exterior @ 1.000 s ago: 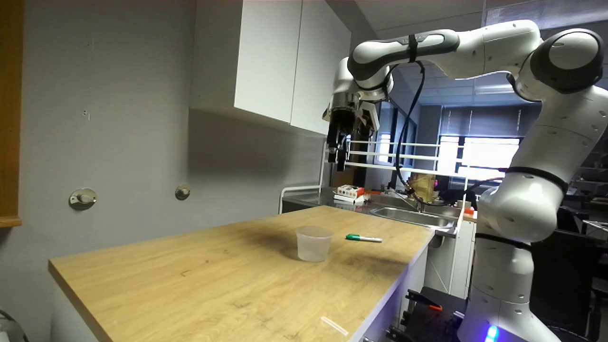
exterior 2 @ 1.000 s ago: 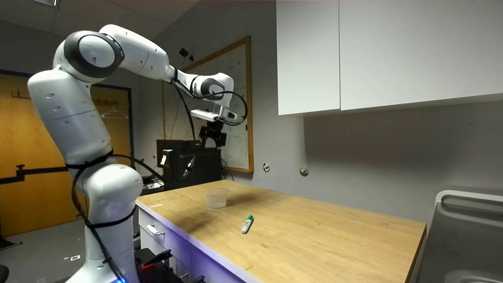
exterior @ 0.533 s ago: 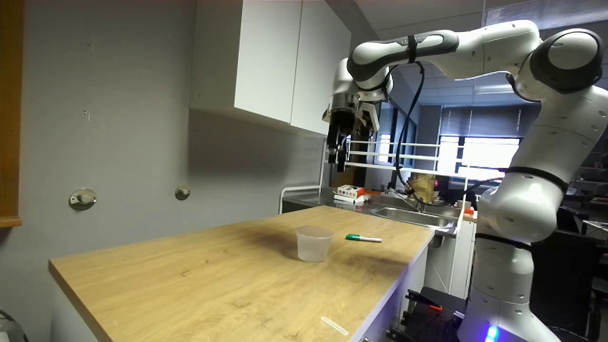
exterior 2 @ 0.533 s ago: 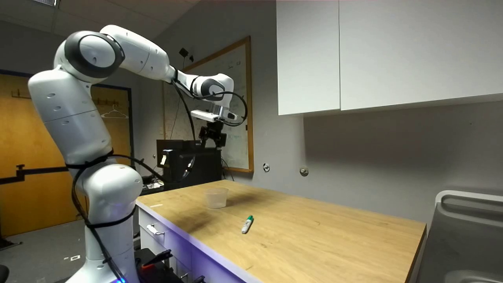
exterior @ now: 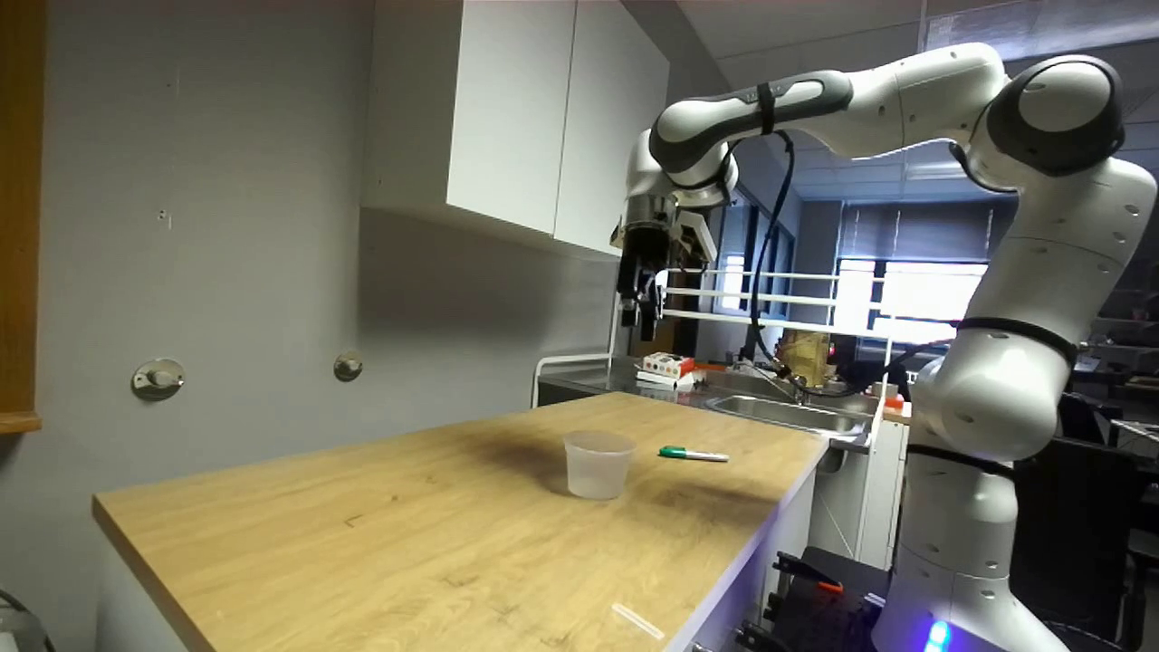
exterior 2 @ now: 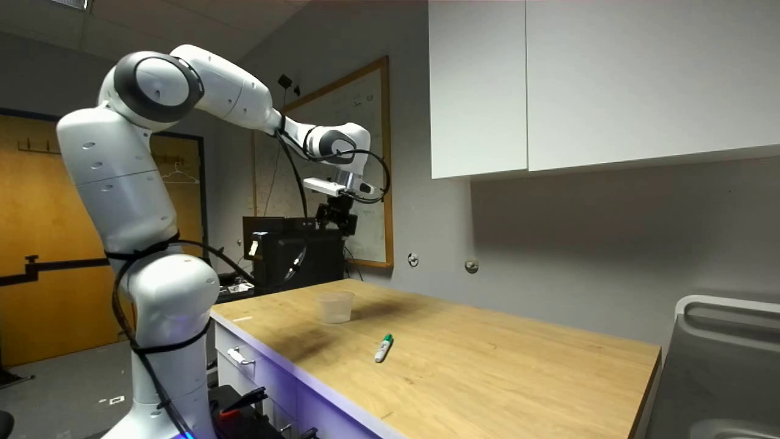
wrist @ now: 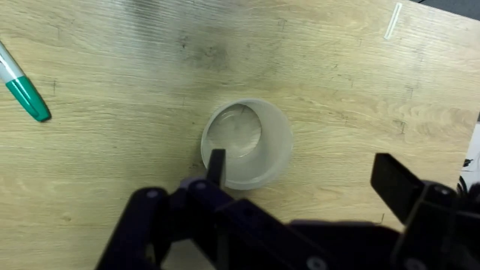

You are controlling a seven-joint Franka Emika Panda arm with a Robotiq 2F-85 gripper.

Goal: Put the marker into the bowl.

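Observation:
The marker is a short pen with a green cap and pale barrel. It lies flat on the wooden table in both exterior views (exterior: 693, 454) (exterior 2: 383, 349), and partly shows at the left edge of the wrist view (wrist: 26, 93). The bowl, a whitish translucent cup, stands upright beside it (exterior: 598, 471) (exterior 2: 335, 309). In the wrist view the bowl (wrist: 275, 138) looks empty, and one finger overlaps its near rim. My gripper (wrist: 300, 155) is open with nothing between its fingers. It hangs high above the table, pointing down, in both exterior views (exterior: 639, 317) (exterior 2: 337, 224).
The wooden table (exterior: 380, 534) has a white strip (exterior: 637, 621) near its front edge. White wall cabinets (exterior: 516, 118) hang beside the arm. A metal sink (exterior: 797, 412), a white rack rail (exterior: 761, 317) and a small box (exterior: 668, 365) stand beyond the table.
The arm was still, then moved in the last half second. The gripper is slightly lower and farther out from the robot's base. The marker and bowl have not moved.

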